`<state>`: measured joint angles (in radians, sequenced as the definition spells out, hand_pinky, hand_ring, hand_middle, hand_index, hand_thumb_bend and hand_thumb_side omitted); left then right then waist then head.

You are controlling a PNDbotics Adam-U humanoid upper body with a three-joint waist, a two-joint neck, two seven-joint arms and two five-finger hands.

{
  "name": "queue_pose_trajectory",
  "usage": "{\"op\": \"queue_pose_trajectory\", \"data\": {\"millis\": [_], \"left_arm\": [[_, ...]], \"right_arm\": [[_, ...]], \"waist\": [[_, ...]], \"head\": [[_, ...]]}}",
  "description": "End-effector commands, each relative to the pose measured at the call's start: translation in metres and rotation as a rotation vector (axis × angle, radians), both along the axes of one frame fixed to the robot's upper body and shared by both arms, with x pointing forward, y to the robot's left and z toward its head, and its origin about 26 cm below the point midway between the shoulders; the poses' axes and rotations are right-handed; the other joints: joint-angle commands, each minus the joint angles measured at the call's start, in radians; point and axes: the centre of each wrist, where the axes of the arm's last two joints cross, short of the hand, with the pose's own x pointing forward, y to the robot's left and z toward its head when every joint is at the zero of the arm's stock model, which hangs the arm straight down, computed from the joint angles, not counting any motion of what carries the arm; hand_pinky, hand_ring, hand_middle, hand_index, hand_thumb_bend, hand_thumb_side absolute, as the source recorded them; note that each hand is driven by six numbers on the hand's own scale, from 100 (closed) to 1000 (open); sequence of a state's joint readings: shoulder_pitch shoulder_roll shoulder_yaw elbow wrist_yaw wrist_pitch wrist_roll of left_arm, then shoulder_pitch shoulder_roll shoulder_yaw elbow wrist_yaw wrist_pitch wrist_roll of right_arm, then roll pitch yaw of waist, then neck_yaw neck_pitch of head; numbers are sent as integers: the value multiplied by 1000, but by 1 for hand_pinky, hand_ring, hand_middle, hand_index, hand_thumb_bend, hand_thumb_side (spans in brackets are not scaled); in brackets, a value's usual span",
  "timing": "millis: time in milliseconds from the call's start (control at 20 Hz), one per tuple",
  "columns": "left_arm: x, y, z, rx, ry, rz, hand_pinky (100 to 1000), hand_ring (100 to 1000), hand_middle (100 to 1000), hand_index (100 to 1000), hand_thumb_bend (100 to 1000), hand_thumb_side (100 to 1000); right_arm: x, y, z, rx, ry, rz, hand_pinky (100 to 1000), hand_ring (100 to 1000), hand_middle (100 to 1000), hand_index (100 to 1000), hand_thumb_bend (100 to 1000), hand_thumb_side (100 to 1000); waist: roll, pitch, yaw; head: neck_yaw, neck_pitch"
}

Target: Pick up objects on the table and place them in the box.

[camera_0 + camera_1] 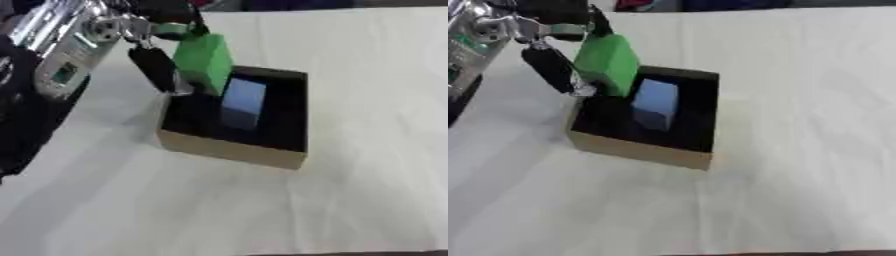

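A tan cardboard box (232,151) with a black inside sits in the middle of the white table. A light blue block (242,103) stands inside it. My left hand (157,60) comes in from the upper left and holds a green block (203,61) over the box's far left corner, fingers and thumb curled on it. The green block hangs tilted, its lower end just above the box's rim. My right hand shows in neither view.
The white tablecloth (367,100) spreads wide to the right and front of the box. My left forearm (66,50), silver and black, fills the upper left corner. Dark and red shapes lie past the table's far edge.
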<state>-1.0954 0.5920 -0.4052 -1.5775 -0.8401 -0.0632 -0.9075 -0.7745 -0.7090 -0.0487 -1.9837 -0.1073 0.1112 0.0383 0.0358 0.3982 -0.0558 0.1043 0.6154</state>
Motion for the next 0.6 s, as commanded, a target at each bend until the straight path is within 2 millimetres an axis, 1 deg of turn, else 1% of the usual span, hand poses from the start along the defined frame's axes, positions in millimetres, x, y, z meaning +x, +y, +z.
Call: {"op": "queue_pose_trajectory", "data": {"millis": [50,100,300,350,400,450,550,600], "left_arm": [[0,-5,5,11,-13,-12,868,794,677,798,196,550],[2,-6,1,17,-4,-8,868,795,678,799,201,551],[12,-8,-10,38,22,28,877,820,717,840,311,583],[15,-7,-12,53,19,45,887,840,742,865,378,594],[17,-6,-14,69,11,62,890,845,747,870,397,597],[19,-6,-15,84,2,75,901,865,767,890,456,620],[20,-5,-16,103,-15,91,916,888,792,913,494,642],[20,-6,-16,112,-23,95,917,889,793,914,497,642]], "right_arm": [[-7,-1,8,-7,-31,-3,918,882,748,846,289,553],[-7,0,8,-7,-31,-2,918,881,748,846,289,553],[-7,0,8,-5,-31,0,918,881,748,846,289,553],[-7,0,8,-6,-31,1,919,882,748,846,288,553],[-7,0,8,-5,-32,1,919,882,748,846,288,553],[-7,0,8,-5,-32,1,919,882,748,846,288,553],[-7,0,8,-4,-31,1,919,881,747,846,287,553],[-7,0,8,-4,-31,1,919,881,747,846,287,553]], "waist": [[-2,-28,-2],[-1,-28,-2],[-1,-26,-4],[-1,-26,-5],[-1,-26,-5],[-1,-26,-5],[0,-26,-4],[0,-26,-4]], "head": [[3,3],[4,3],[6,2],[6,1],[7,1],[6,1],[5,1],[5,1]]}}
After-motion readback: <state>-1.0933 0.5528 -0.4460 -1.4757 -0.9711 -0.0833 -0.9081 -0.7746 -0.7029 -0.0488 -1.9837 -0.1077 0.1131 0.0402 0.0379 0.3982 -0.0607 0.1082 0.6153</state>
